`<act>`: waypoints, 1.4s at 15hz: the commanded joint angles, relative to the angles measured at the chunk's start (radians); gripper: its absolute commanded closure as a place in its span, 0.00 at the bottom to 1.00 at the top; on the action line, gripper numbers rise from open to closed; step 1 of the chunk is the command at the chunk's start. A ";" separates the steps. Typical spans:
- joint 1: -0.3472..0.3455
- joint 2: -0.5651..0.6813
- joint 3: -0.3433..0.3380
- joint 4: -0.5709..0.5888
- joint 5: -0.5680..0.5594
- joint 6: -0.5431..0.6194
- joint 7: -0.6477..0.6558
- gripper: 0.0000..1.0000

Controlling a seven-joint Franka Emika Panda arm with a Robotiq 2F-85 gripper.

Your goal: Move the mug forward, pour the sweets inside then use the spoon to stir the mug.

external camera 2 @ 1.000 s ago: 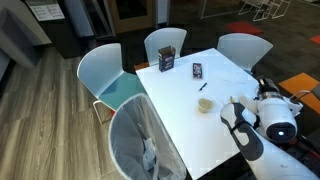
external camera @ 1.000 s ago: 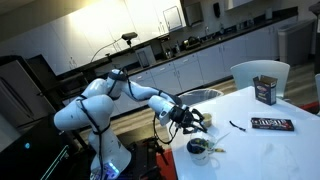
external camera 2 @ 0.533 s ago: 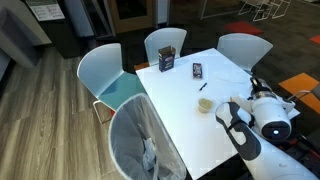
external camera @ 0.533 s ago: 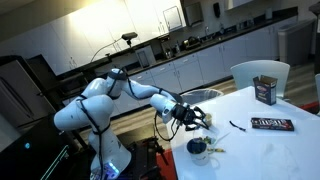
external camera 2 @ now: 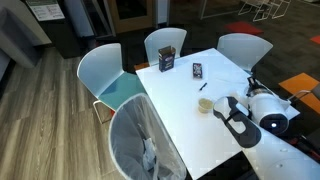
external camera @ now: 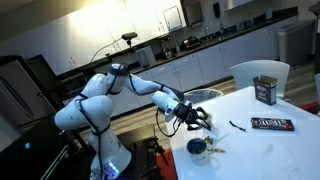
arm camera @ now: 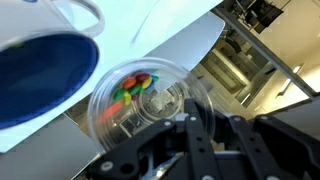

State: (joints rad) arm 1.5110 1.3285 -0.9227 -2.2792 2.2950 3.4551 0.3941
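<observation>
The white mug with a blue inside (external camera: 199, 147) stands on the white table (external camera: 250, 150) near its edge; it also shows in an exterior view (external camera 2: 205, 104) and fills the upper left of the wrist view (arm camera: 40, 75). My gripper (external camera: 194, 119) is shut on a clear plastic cup (arm camera: 140, 95) with coloured sweets (arm camera: 133, 87) inside, tilted, held just above and beside the mug. In an exterior view my gripper (external camera 2: 229, 108) is close beside the mug. The thin dark spoon (external camera: 240, 126) lies on the table past the mug, also in an exterior view (external camera 2: 204, 86).
A dark box (external camera: 265, 90) and a flat dark packet (external camera: 272, 124) lie farther along the table, as in an exterior view (external camera 2: 167, 60). A pale stick (external camera: 216, 150) lies next to the mug. White chairs (external camera 2: 112, 80) ring the table.
The arm has shifted a little toward the mug with the clear cup in my gripper, and the wrist has turned. The mug and spoon have not moved.
</observation>
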 commanded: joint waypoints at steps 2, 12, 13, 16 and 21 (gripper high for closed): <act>-0.068 -0.154 0.006 -0.026 -0.078 -0.034 0.003 0.99; -0.120 -0.297 -0.084 -0.133 -0.095 -0.183 -0.018 0.99; -0.121 -0.308 -0.094 -0.141 -0.097 -0.182 -0.018 0.99; -0.112 -0.338 -0.138 -0.169 -0.106 -0.202 -0.021 0.99; -0.091 -0.377 -0.273 -0.219 -0.152 -0.339 -0.038 0.99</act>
State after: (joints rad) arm 1.4005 1.0356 -1.1077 -2.4500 2.1765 3.1926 0.3970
